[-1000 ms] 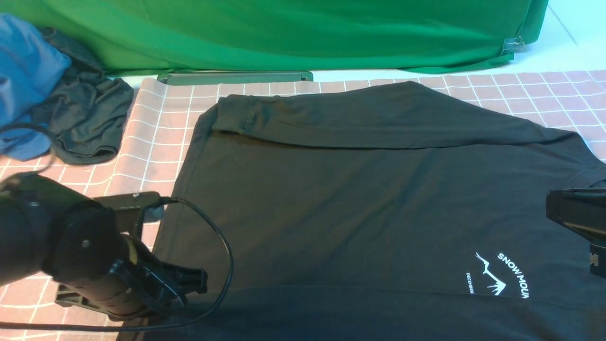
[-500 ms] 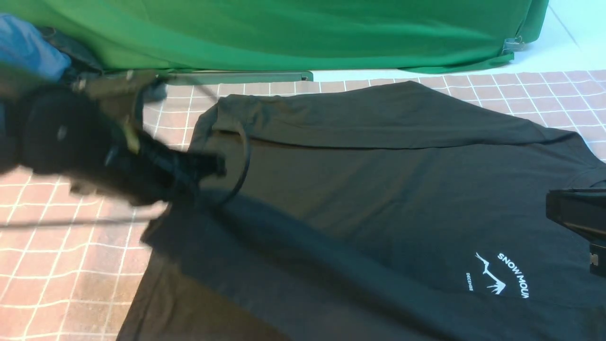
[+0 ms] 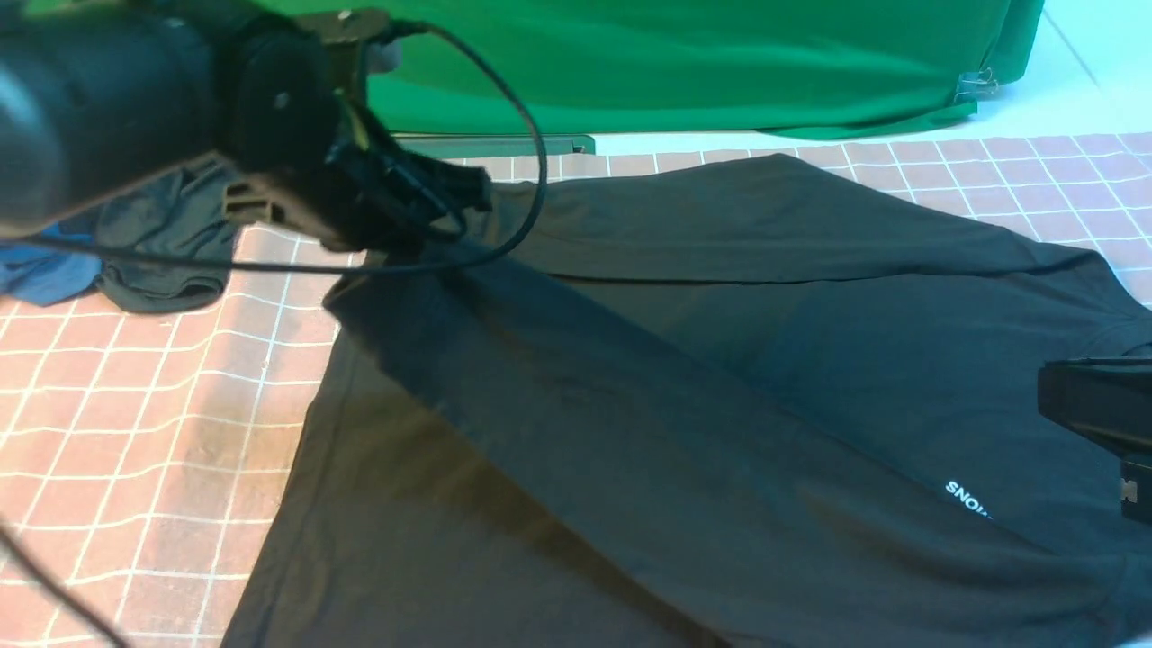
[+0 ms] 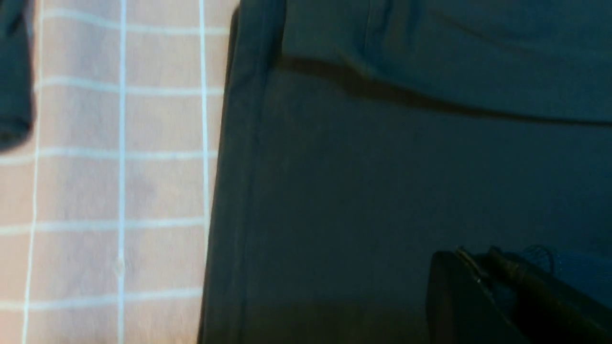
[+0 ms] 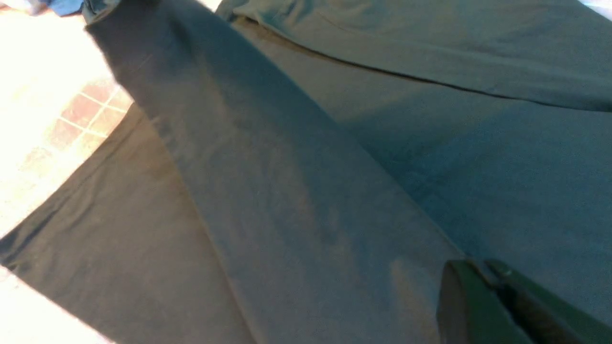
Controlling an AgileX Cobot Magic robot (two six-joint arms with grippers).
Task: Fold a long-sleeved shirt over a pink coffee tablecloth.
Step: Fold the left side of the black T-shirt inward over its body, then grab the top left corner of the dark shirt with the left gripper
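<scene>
Front view: the long-sleeved shirt [image 3: 720, 378] lies spread across the pink coffee tablecloth [image 3: 135, 405], covering most of the middle and right of it, with its collar end toward the right. One sleeve [image 3: 765, 225] is folded along the shirt's far edge. The left gripper [image 3: 468, 193] hangs raised over the shirt's far left corner, jaws closed on a pinch of the black fabric. From that pinch a broad band of cloth slopes down diagonally toward the near right, lifted off the layer beneath. The band covers most of the chest print, so only the white letters [image 3: 967, 499] "SNO" show at its edge. A black cable [image 3: 531, 153] loops from the left wrist and sags over the shirt. In the left wrist view the fingers sit together with dark fabric between them, above the shirt's hemmed side edge and the bare grid beside it. The right arm [image 3: 1093, 409] shows only as a black housing at the right edge, high over the collar area. In the right wrist view the right gripper [image 5: 473, 265] has its jaws closed, and the raised band of fabric runs past below them, not pinched there. At the far left a dark grey garment [image 3: 171, 243] is bunched with a blue garment [image 3: 45, 274], partly on the tablecloth and apart from the shirt. A bright green cloth [image 3: 675, 63] hangs across the back.
</scene>
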